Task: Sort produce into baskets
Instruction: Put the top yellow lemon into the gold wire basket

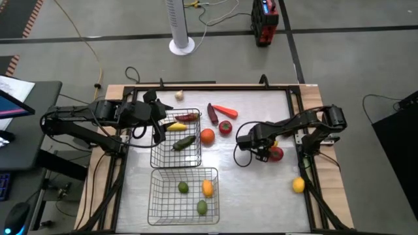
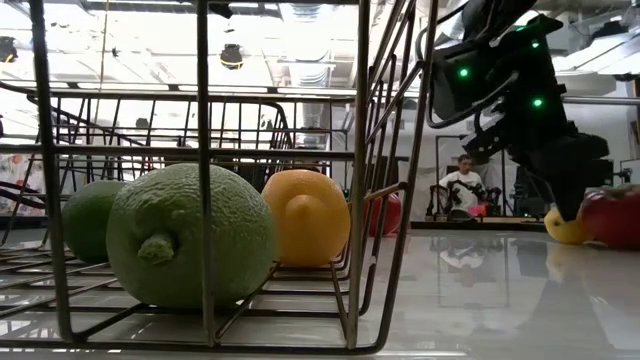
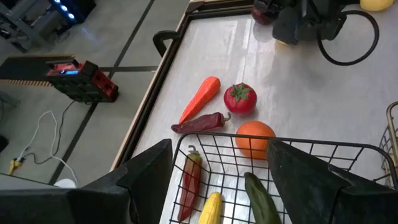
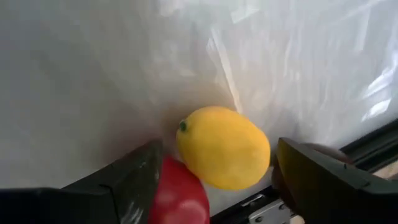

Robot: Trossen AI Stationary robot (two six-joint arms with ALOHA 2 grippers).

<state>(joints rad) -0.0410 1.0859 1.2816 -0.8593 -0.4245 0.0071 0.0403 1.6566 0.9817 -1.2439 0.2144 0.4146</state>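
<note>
My right pincer point(image 4: 217, 155) is down at the table point(image 1: 261, 196) on the right side, its two fingers spread apart with the yellow lemon point(image 4: 224, 148) between them. I see a gap on either side, so I count it as open and gripping nothing yet. To do this pick well, I think I should centre the lemon between the fingers before I close. A red fruit point(image 4: 177, 193) lies touching it and crowds one finger, so a skewed squeeze could pinch both pieces or push the lemon out toward the table's edge frame, which is close behind it. A gentle closing across the lemon's short middle seems best, as the skin looks smooth, rounded and liable to slip. It is a plump oval, bright yellow, with a small green dot at one end. Outward from there, the nearer basket point(image 1: 157, 196) holds round green and orange fruit and looks to me like the right home for it. The farther basket point(image 1: 157, 153) holds a chilli, corn and a cucumber. My left pincer point(image 1: 157, 127) hangs partly open over that farther basket, waiting.
</note>
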